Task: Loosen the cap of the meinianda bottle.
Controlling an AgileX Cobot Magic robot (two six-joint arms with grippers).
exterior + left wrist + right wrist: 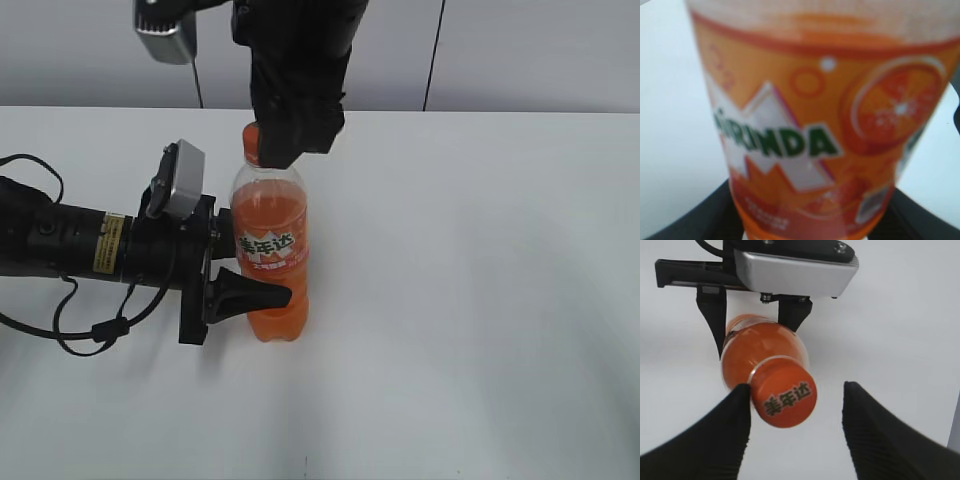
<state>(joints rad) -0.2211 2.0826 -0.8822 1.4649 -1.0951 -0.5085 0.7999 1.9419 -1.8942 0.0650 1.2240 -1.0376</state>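
Cap sits on top of the meinianda bottle, orange, greenish-white characters on its top face. Bottle stands upright on the white tabletop, left of centre in the exterior view, roughly mid-depth. Right end effector comes down from above around the cap: jaws spread, one finger touching or just at the cap's side, the other finger well clear on the opposite side with bare tabletop showing in the gap, so not clamped. In the exterior view the right arm's black body covers most of the cap; only a sliver of orange shows at its left edge. Left end effector comes in horizontally from the left and is clamped on the bottle body at label height and below; one black finger crosses the front of the lower bottle. Left wrist view is filled by the blurred orange label with green lettering and an orange-slice graphic, black finger edges at the bottom corners. From the right wrist view, the left arm's grey camera housing and its two black fingers sit behind the bottle shoulder. Black cables loop on the tabletop beside the left arm. Grey wall panels behind the tabletop.
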